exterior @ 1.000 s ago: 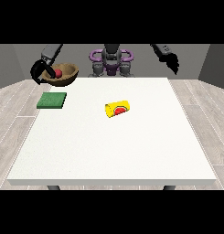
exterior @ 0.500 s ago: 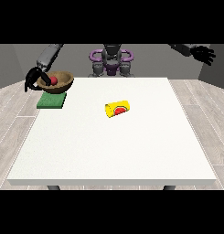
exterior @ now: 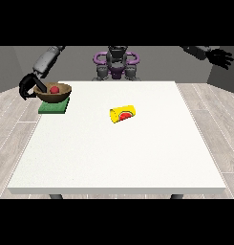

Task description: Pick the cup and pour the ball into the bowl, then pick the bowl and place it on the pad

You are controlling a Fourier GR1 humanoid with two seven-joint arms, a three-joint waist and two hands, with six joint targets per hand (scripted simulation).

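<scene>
Front view, upper left of frame: brown wooden bowl (exterior: 54, 92) with small red ball (exterior: 54, 89) inside, directly over flat green square pad (exterior: 53, 107), held at its left rim by black hand (exterior: 29, 86) with fingers curled round it. Contact with pad unclear. Yellow cup (exterior: 123, 114) on its side mid white surface (exterior: 118, 158). Other hand (exterior: 220, 57), upper right, relaxed, well apart.

Brown bowl (exterior: 54, 93) with red ball (exterior: 54, 89), green pad (exterior: 53, 107), yellow cup (exterior: 123, 114), white table (exterior: 118, 153)
</scene>
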